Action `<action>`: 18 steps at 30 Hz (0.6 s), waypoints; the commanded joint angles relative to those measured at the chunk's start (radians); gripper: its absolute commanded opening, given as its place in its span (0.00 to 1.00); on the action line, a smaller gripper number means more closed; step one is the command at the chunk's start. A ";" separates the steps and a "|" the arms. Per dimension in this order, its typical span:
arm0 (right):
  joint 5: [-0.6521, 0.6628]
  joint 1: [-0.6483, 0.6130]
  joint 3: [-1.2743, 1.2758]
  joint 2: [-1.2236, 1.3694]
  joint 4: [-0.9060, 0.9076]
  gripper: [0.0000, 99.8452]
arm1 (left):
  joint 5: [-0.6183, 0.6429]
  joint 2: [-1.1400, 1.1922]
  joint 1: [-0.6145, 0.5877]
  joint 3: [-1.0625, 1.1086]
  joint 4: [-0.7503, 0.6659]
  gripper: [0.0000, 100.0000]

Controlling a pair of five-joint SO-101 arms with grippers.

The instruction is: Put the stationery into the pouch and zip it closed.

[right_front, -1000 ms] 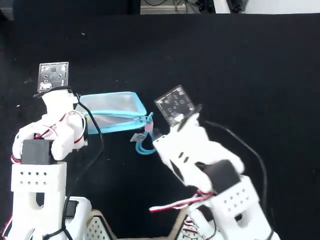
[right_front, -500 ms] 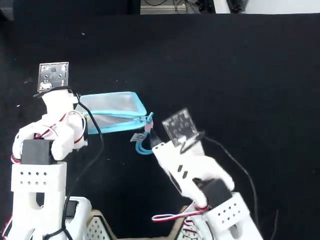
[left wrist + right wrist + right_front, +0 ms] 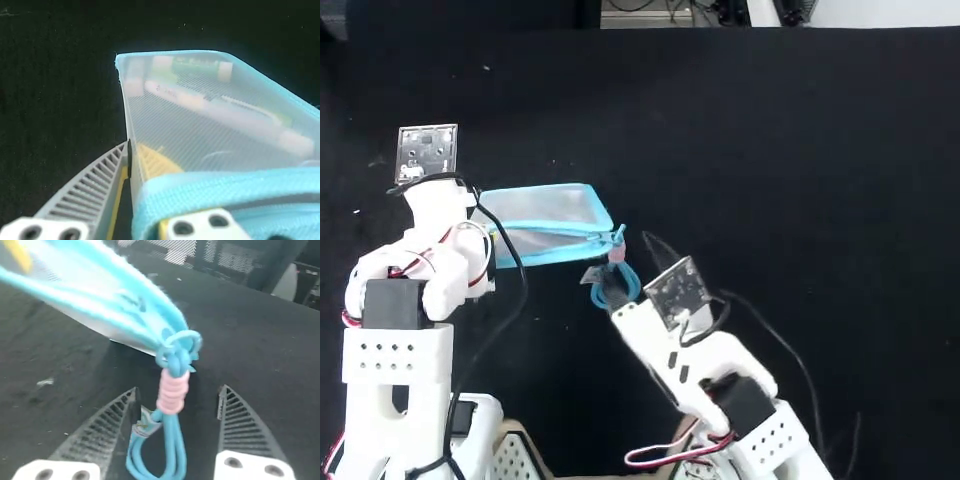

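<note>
The pouch (image 3: pixel 545 225), stationery (image 3: pixel 200 95) inside, is held above the table (image 3: pixel 800 150), one end clamped by the left gripper (image 3: pixel 132 160). The right gripper (image 3: pixel 178 389) is spread wide astride the zip cord (image 3: pixel 170 440), empty. For zipping, the cord must be pinched.

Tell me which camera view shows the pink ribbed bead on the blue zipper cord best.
The right wrist view: the pink ribbed bead hangs close on the blue zipper cord, inside the open right gripper. The high view gives it as a tiny pink spot. The left wrist view looks at the turquoise mesh pouch instead.
</note>
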 commanded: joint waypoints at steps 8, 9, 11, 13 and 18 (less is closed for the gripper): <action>-0.069 -0.021 0.007 -0.016 -0.175 0.24 | -0.005 0.003 -0.002 -0.015 0.000 0.03; -0.069 -0.021 0.007 -0.007 -0.184 0.24 | -0.005 0.003 -0.002 -0.015 0.000 0.03; -0.066 -0.021 0.007 0.019 -0.212 0.24 | -0.005 0.003 -0.001 -0.015 0.000 0.03; -0.063 -0.021 0.004 0.056 -0.239 0.23 | -0.005 0.003 -0.001 -0.015 0.000 0.03; -0.031 -0.021 -0.051 0.174 -0.273 0.11 | -0.005 0.003 -0.001 -0.015 0.000 0.03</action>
